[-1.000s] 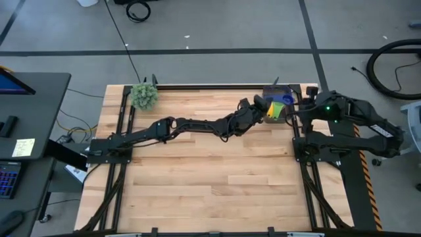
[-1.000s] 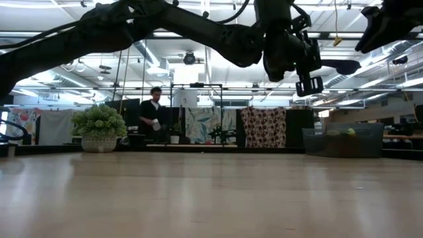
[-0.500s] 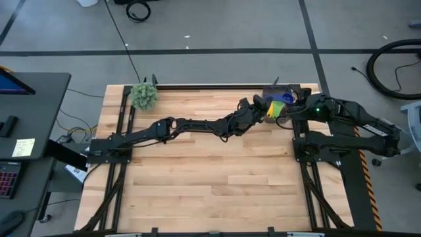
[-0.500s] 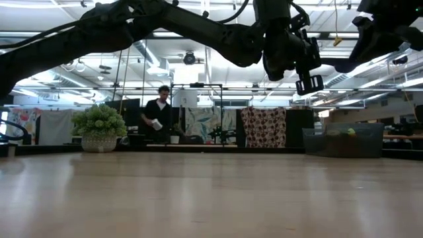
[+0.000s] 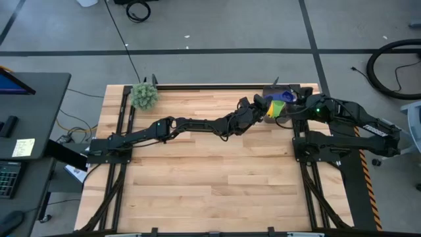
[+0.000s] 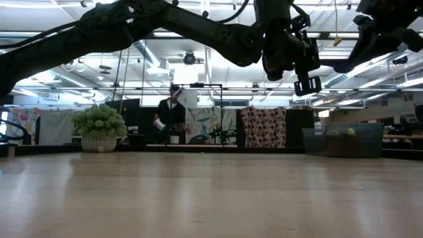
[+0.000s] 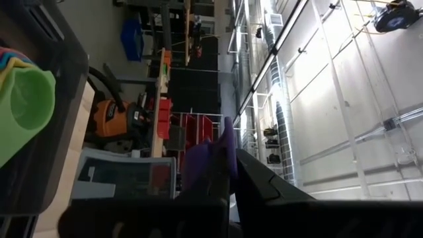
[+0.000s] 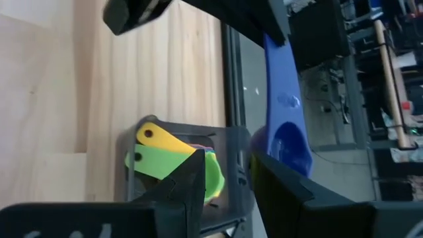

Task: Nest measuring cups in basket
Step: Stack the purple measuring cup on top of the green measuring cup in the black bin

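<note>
From above, we see the basket [image 5: 277, 105] at about one o'clock on the table [image 5: 197, 171], green and yellow cup handles showing in it. The left gripper [image 5: 261, 107] reaches to the basket's nine o'clock side; the right gripper [image 5: 291, 108] sits at its three o'clock side.

At table level, both arms hang high above the basket [image 6: 342, 141]; a fuzzy plant ball [image 6: 99, 127] stands at nine o'clock and a person [image 6: 172, 118] beyond.

In the left wrist picture, the fingers are pinched together on a purplish-blue handle [image 7: 210, 155], the green cup [image 7: 25, 106] nested in the basket [image 7: 59, 79].

In the right wrist picture, a dark blue cup [image 8: 288, 132] hangs beside the basket [image 8: 228, 172]; the right fingers [image 8: 192, 178] stand partly apart around nothing.
</note>
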Motion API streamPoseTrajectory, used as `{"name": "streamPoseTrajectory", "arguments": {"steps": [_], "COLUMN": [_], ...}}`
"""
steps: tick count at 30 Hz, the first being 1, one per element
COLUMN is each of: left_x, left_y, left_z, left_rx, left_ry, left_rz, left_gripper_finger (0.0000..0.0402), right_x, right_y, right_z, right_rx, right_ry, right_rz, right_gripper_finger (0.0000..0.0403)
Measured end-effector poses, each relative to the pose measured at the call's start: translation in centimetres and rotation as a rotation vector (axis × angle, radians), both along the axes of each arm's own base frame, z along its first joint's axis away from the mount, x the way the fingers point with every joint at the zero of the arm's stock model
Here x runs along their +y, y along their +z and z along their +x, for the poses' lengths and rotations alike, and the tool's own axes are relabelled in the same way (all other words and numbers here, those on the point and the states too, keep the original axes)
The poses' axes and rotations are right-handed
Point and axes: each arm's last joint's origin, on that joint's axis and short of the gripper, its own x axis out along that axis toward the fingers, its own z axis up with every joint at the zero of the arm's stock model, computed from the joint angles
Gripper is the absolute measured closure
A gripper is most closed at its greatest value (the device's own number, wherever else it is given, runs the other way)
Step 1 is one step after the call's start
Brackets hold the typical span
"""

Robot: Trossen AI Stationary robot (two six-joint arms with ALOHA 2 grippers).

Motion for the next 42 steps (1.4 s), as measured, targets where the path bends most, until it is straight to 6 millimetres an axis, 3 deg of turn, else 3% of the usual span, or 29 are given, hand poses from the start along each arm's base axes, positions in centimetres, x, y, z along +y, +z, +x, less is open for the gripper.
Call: {"name": "streamPoseTrajectory", "arguments": {"steps": [12,42], "left_x": [0.2,-0.8], "left_y": [-0.4,0.5], "left_z": [0.1,0.0], "left_rx": [0.051,-0.055], "left_ry": [-0.009,-0.036], "left_rz": [-0.003,0.012], "left_gripper_finger": [0.0392,0.0393], "right_x": [0.0,-0.2], "right_y": [0.1,0.4], "right_z": [0.0,0.2], "right_rx": [0.005,-0.005], "right_ry": [0.002,0.002], "right_rz": [-0.015,-0.060], "right_gripper_finger": [0.0279,0.0302]}}
